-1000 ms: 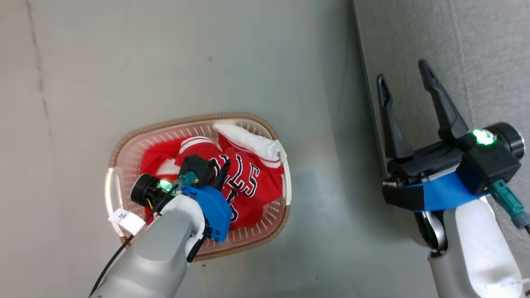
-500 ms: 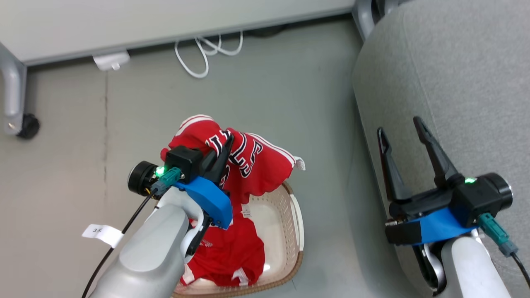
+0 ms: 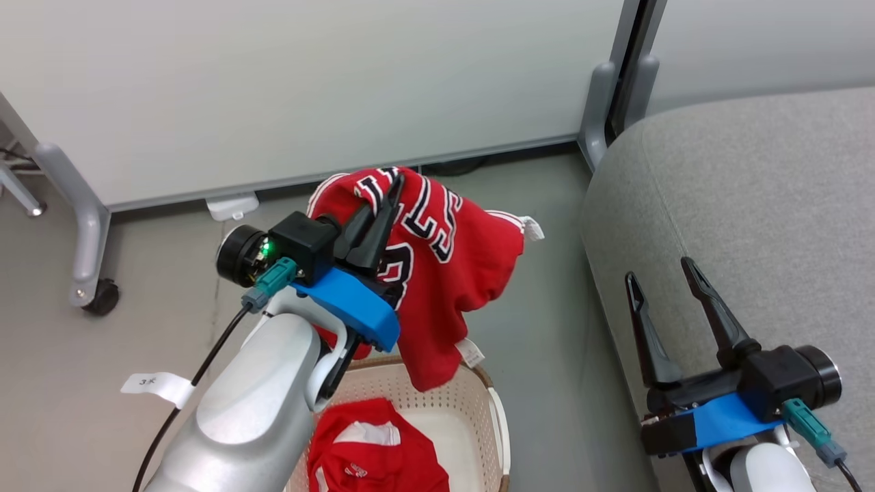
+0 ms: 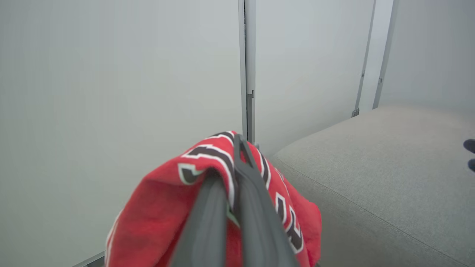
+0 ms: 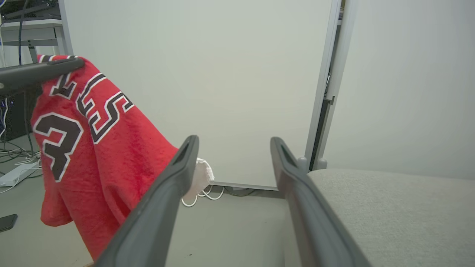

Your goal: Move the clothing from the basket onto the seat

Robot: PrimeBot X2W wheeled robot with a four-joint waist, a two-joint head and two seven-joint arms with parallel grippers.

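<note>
Clothing [image 3: 451, 273], lettered red, pinched in closed left fingers [image 3: 381, 217] above the basket [image 3: 501, 424]; right fingers [image 3: 714, 311] spread empty, right of it.

Pale partition panels [image 3: 307, 89] on grey castered legs [image 3: 85, 225], white cable [image 5: 204, 194], grey floor [image 3: 137, 335].

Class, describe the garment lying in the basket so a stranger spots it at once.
Left of the grey seat, a cream basket stands on the floor. The garment lies inside it, red with white trim; the other red garment, lettered, hangs from the left gripper.
</note>
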